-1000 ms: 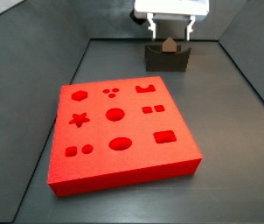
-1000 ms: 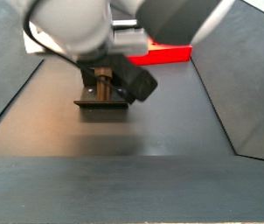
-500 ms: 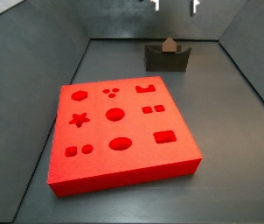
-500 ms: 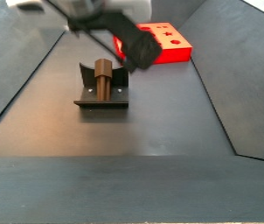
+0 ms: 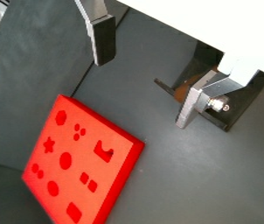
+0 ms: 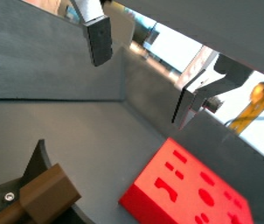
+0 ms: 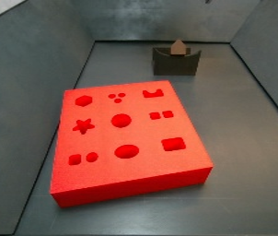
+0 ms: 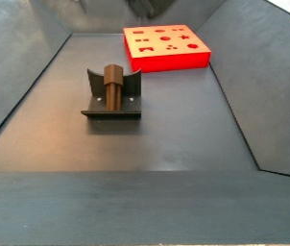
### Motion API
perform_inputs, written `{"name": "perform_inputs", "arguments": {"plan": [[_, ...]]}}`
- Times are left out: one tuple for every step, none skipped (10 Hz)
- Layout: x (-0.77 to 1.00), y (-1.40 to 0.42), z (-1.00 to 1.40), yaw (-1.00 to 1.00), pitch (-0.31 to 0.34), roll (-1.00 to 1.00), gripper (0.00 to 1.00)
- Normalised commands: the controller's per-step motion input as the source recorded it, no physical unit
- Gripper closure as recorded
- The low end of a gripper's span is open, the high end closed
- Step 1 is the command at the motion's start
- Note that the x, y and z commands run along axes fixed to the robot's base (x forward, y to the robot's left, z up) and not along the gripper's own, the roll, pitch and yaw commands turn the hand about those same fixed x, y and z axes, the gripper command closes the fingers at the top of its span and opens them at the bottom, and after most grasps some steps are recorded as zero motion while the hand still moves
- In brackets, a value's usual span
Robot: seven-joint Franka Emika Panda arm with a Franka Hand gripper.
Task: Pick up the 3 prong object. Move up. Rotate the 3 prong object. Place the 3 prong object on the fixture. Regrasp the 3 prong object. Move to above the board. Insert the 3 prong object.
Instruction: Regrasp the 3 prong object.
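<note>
The 3 prong object is a small brown piece resting in the notch of the dark fixture at the far end of the floor. Both show in a side view, object on fixture. The gripper is open and empty, raised well above the fixture; nothing lies between its fingers. The wrist views show the brown object below, partly hidden behind a finger. The red board with its cutouts lies apart from the fixture; it also shows in other views.
Sloped dark grey walls enclose the floor on all sides. The board's near edge stands thick above the floor. A bit of the gripper shows at the top edge of a side view.
The gripper has risen straight up from the fixture and left the side views almost entirely. The brown object stays in the fixture's notch, let go.
</note>
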Motion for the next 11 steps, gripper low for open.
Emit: {"name": "perform_inputs", "arguments": {"plan": [[-0.06,-0.19,0.06,0.0,0.023,1.0,0.0],[-0.03,-0.06,0.03,0.0,0.024,1.0,0.0],[0.0,-0.04,0.01,0.0,0.025,1.0,0.0],[-0.01,-0.04,0.0,0.0,0.021,1.0,0.0],[-0.01,-0.04,0.01,0.0,0.018,1.0,0.0],[-0.02,-0.03,0.0,0.0,0.012,1.0,0.0],[-0.02,-0.02,0.0,0.0,0.007,1.0,0.0],[-0.02,-0.02,0.0,0.01,0.003,1.0,0.0],[-0.01,-0.02,0.0,0.01,-0.001,1.0,0.0],[-0.02,-0.02,0.0,0.01,-0.003,1.0,0.0],[-0.01,-0.02,0.01,0.01,-0.001,1.0,0.0]]}}
